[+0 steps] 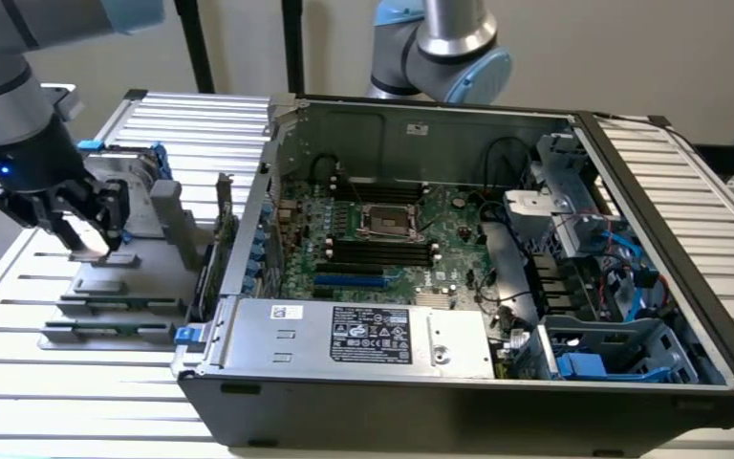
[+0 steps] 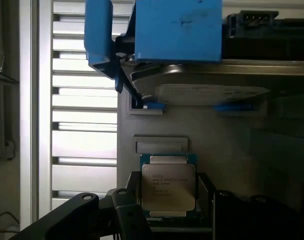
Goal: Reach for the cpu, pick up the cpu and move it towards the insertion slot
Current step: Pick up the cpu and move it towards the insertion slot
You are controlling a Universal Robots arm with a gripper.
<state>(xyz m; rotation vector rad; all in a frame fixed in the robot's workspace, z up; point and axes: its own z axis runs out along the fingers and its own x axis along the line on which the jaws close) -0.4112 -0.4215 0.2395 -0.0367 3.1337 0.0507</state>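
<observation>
Tool (image 1: 83,232) fingers straddle the cpu (image 2: 168,186), seemingly gripping it over its holder; I'm far left of the insertion slot (image 1: 386,222).

we see open computer case (image 1: 673,249) on slatted table (image 1: 61,402) | power supply (image 1: 355,335) along its near wall | upright hard drive (image 1: 150,191) with blue bracket (image 2: 177,30)

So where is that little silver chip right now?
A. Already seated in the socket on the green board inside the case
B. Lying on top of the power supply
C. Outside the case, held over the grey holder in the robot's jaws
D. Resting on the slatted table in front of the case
C: the cpu is held over the grey holder by the gripper, while the insertion slot inside the case holds no chip.
</observation>
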